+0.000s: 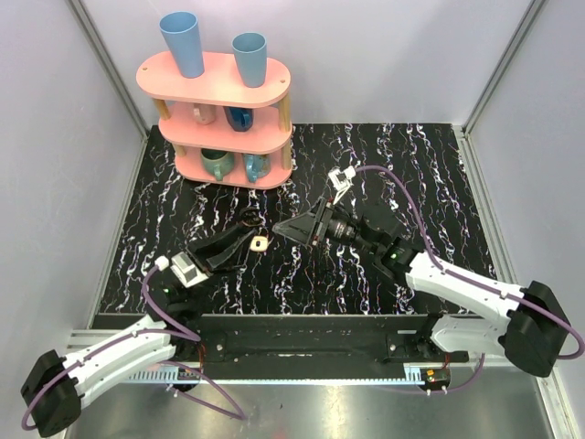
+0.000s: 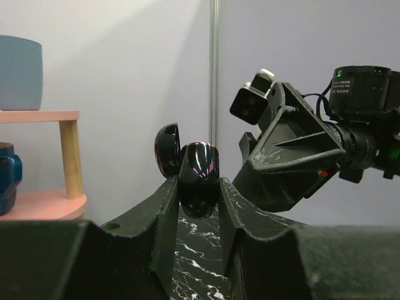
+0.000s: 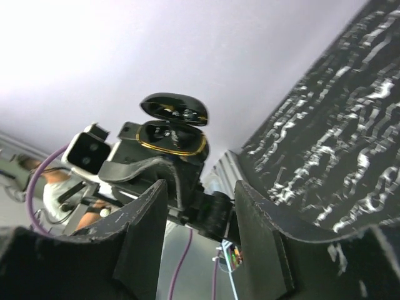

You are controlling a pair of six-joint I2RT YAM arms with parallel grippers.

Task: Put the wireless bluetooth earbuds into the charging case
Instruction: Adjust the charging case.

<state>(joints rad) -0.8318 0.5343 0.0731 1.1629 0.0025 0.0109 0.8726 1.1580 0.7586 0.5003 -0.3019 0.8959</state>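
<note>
Top external view: the left fingers (image 1: pixel 245 241) are clamped tight on the charging case (image 1: pixel 260 243), which sits in front of the pink shelf (image 1: pixel 219 82), on the arms' side of it and level with its right end, over the black marbled tabletop (image 1: pixel 411 183). Whether the case rests on the tabletop or hangs just above it cannot be told. Its lid stands open, and from the right wrist a black inside shows. The right fingers (image 1: pixel 281 227) come in from beyond the shelf's right end and point at the case, just beside it and not touching, parted with nothing between them. From the left wrist, the glossy black case stands upright in the grip, lid tipped back away from the camera. From the right wrist, the case appears beyond the gap between the parted fingers, a gold-coloured rim ringing its lower half. The earbuds cannot be made out in any view. Two blue cups (image 1: pixel 183 43) stand upright on the shelf's top tier, with mugs (image 1: pixel 218 163) on the tiers below
</note>
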